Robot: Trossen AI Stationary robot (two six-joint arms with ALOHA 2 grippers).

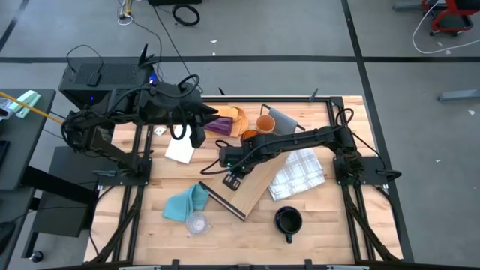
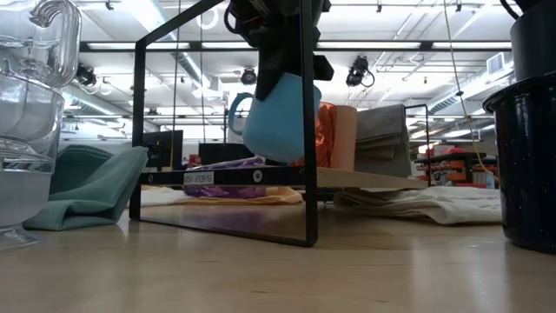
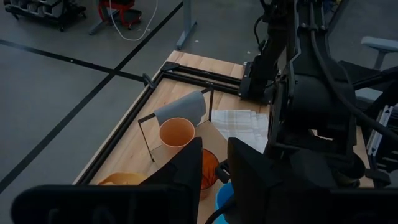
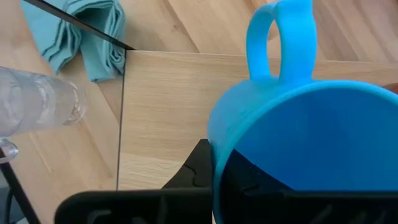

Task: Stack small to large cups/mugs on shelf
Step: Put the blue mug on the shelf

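My right gripper (image 4: 214,163) is shut on a light blue mug (image 4: 311,137), which hangs just above the light-wood shelf (image 1: 259,180) at mid table. In the low view the mug (image 2: 280,122) is tilted, its handle (image 2: 236,109) to one side. A tan cup (image 3: 177,132) and an amber translucent cup (image 3: 210,171) stand at the shelf's far end. Beside them a purple tumbler (image 1: 221,124) lies on its side. A dark mug (image 1: 288,220) and a clear cup (image 1: 196,223) stand near the front edge. My left gripper (image 3: 215,180) waits raised over the table, left of centre, slightly open, holding nothing. My right gripper pinches the mug's wall at the rim (image 4: 214,146), one finger (image 4: 200,168) outside and the other inside the mug. The hold is about a quarter turn round the rim from the handle (image 4: 280,37). The fingers slant down from above. The mug hangs tilted, clear of the shelf board (image 4: 174,99).
A teal cloth (image 1: 186,204) lies front left of the shelf, and a white checked cloth (image 1: 300,176) lies to its right. A white paper sheet (image 1: 234,116) lies at the back. The shelf's black end frame (image 2: 308,174) rises near the mug. A grey cloth hangs over the shelf's far end frame beside the tan cup.
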